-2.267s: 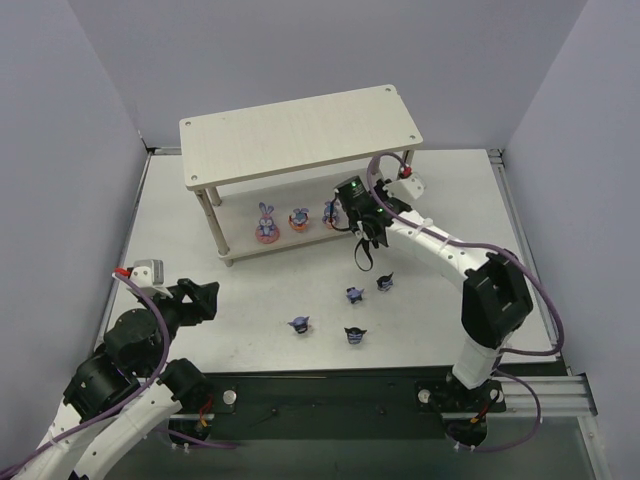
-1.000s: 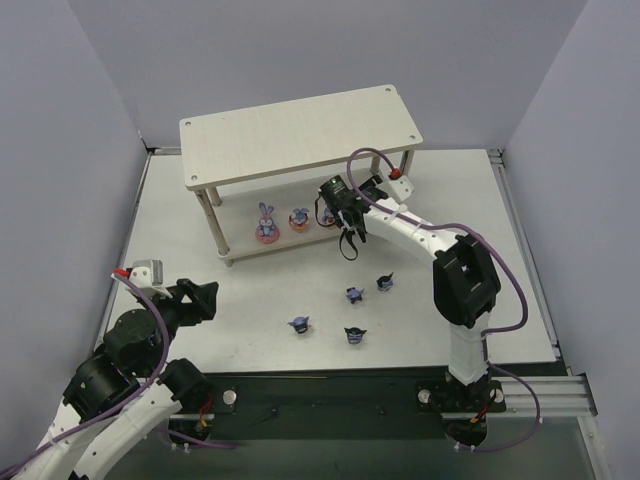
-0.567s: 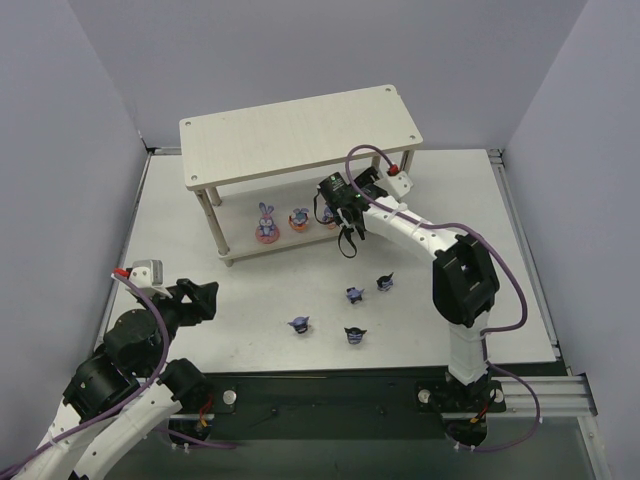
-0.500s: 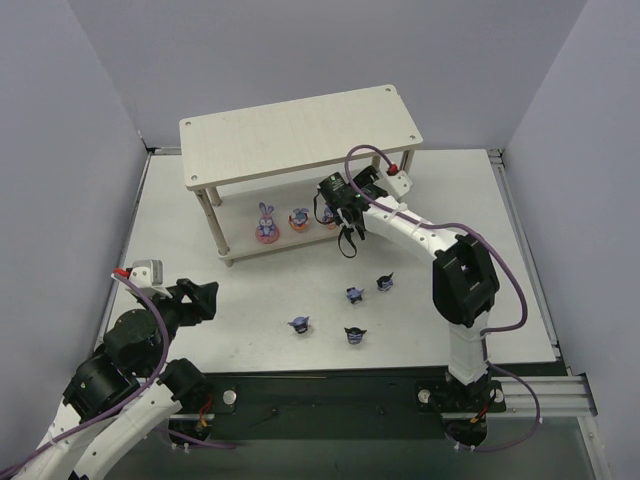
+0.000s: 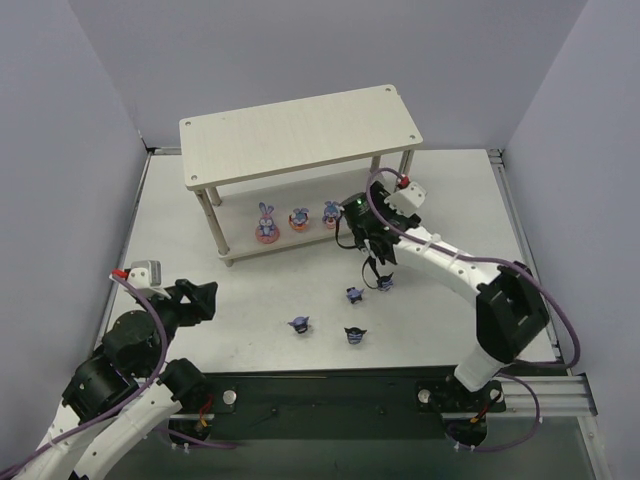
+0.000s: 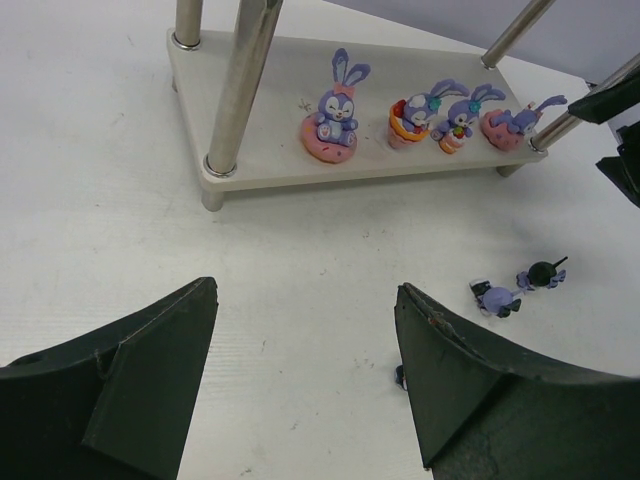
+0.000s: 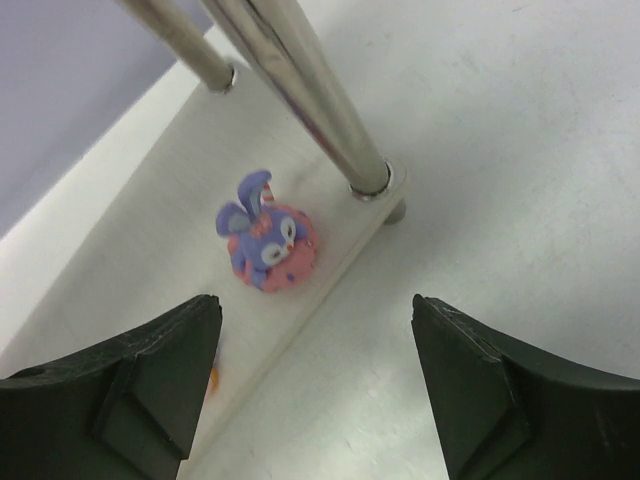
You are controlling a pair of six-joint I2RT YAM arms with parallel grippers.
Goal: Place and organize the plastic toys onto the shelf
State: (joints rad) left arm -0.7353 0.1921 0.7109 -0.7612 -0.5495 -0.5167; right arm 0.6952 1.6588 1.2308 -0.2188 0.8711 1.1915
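Both pincers stand wide, nothing between their fingers. The right pincer (image 7: 312,315) hangs low over the desk (image 7: 480,150) at the end of the lower board of the shelf (image 7: 150,230). Just ahead of it, slightly left, a bunny on a pink base (image 7: 266,247) sits on that board, apart from the fingers, with a round leg (image 7: 320,110) beside it. Farther left along the board stand three more bunnies (image 6: 415,108). Away from the shelf, near this pincer, two dark pointed-ear figures (image 5: 353,294) rest on the desk, and another dark pair (image 5: 354,334) lies nearer the front edge. The left pincer (image 6: 300,300) hangs above the desk, well apart from every toy, with the shelf ahead of it.
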